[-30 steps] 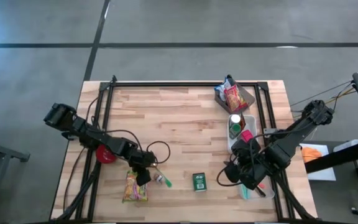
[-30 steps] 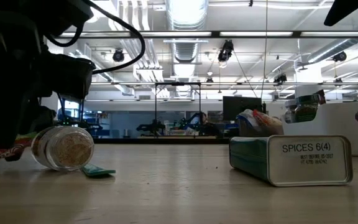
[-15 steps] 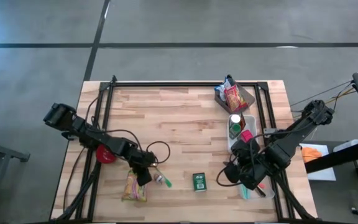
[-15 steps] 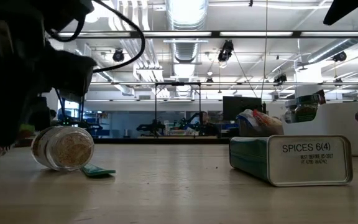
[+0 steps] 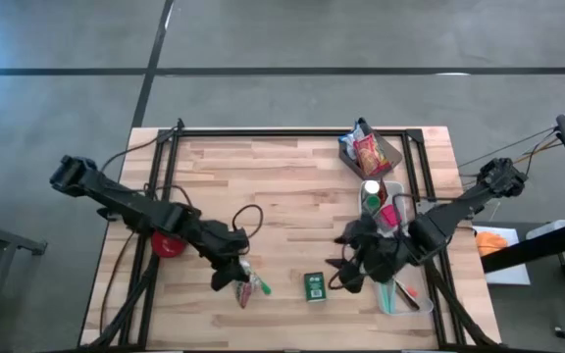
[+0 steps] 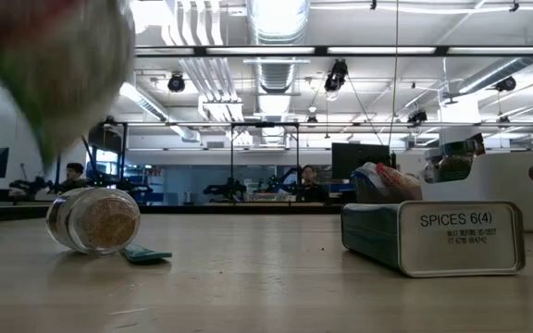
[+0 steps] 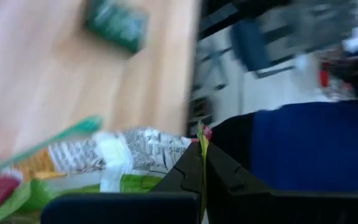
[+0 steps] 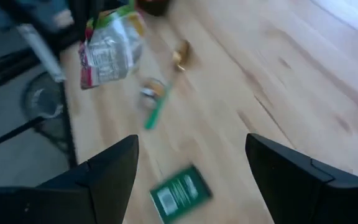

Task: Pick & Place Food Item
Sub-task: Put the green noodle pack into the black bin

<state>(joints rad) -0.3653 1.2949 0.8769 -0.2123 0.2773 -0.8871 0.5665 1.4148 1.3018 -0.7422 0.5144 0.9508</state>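
My left hand [image 5: 231, 277] just pinched the crinkly green-and-red snack bag [image 5: 244, 290] and lifted it off the wooden tabletop [image 5: 292, 196], ready to carry.

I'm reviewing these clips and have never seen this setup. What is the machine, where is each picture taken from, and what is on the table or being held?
Two dark robot arms work at a wooden table. One picture looks straight down from above, one looks level across the tabletop, and one comes from a camera on each arm's wrist.

The left gripper is shut on a food packet, printed green, red and white, and holds it clear of the table; the left wrist view shows the packet's edge pinched between the fingers. The right gripper hangs open, holding nothing, near a green spice tin.

Also on the table: a small jar lying on its side, a white tray of small items along the right edge, and a dark tray with snack packets at the far right corner.
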